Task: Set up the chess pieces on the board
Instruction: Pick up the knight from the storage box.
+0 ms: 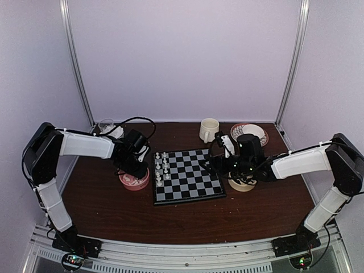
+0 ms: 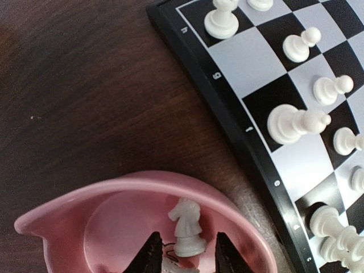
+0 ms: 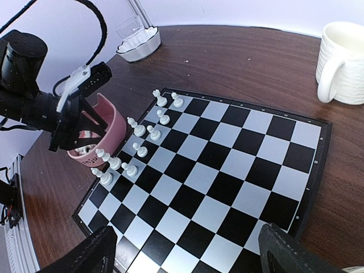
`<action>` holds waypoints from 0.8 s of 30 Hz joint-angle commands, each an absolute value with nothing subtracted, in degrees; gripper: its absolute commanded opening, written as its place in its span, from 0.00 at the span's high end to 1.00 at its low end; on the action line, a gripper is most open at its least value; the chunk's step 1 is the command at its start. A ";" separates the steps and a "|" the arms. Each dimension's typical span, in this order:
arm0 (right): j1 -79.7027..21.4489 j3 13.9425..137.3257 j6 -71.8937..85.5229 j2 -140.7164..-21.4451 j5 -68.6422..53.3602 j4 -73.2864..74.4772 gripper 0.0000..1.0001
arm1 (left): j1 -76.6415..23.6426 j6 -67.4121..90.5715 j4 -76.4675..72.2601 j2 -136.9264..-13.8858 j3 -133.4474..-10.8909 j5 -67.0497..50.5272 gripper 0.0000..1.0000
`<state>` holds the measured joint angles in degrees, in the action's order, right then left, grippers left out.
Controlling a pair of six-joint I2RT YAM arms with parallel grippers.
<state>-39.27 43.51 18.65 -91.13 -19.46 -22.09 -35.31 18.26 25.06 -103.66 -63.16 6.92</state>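
The board (image 1: 187,176) lies mid-table, with several white chess pieces (image 3: 139,149) standing in two columns along its left side. Left of it sits a pink bowl (image 1: 135,182). My left gripper (image 2: 189,259) reaches down into that bowl. Its black fingers (image 2: 151,256) stand either side of a white knight (image 2: 187,227), with a small gap on each side. Another white piece lies under the knight's base. My right gripper (image 3: 187,253) hovers wide open over the board's right half with nothing between its fingers. No black pieces show.
A cream mug (image 1: 209,129) and a patterned plate (image 1: 250,132) stand behind the board at the right. A white scalloped dish (image 3: 138,44) and a glass (image 1: 106,126) sit at the back left. A tan bowl (image 1: 242,183) lies under the right arm.
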 commanded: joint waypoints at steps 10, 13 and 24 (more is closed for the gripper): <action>-39.79 43.60 19.34 -90.58 -20.42 -22.61 0.10 | -35.26 16.39 26.05 -106.67 -66.62 7.74 0.74; -39.81 43.53 19.26 -90.47 -20.47 -22.62 0.10 | -35.24 16.51 27.08 -107.14 -67.13 8.20 0.83; -40.88 44.18 18.12 -89.58 -23.26 -22.50 0.11 | -35.24 17.02 19.75 -91.08 -57.62 6.74 0.90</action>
<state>-39.70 43.51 18.59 -91.13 -20.95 -22.06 -35.31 16.99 25.45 -99.37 -61.21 7.70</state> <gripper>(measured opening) 0.887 0.166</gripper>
